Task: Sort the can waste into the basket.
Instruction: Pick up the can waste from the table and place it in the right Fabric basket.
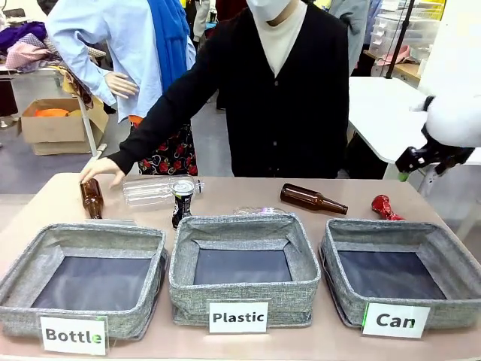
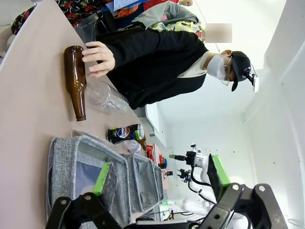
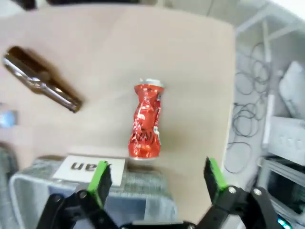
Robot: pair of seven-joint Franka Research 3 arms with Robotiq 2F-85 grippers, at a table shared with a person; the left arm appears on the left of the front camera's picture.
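Two cans stand outside the Can basket (image 1: 452, 310), whose dark floor is bare. The red can (image 1: 385, 207), crushed, lies on its side on the table just behind the basket's far rim. The black can (image 1: 182, 199) stands upright well to the left, just behind the far left corner of the Plastic basket (image 1: 301, 297). The right gripper (image 3: 157, 180) hangs above the red can (image 3: 147, 121), fingers spread wide and holding nothing, with the can between their lines. The left gripper (image 2: 159, 177) is likewise wide open and empty, off the table. One brown bottle (image 1: 312, 199) lies between the two cans. A clear bottle (image 1: 150, 190) lies beside the black can. The person's hand (image 1: 101, 169) rests on a second brown bottle (image 1: 92, 198) behind the Bottle basket (image 1: 22, 316).
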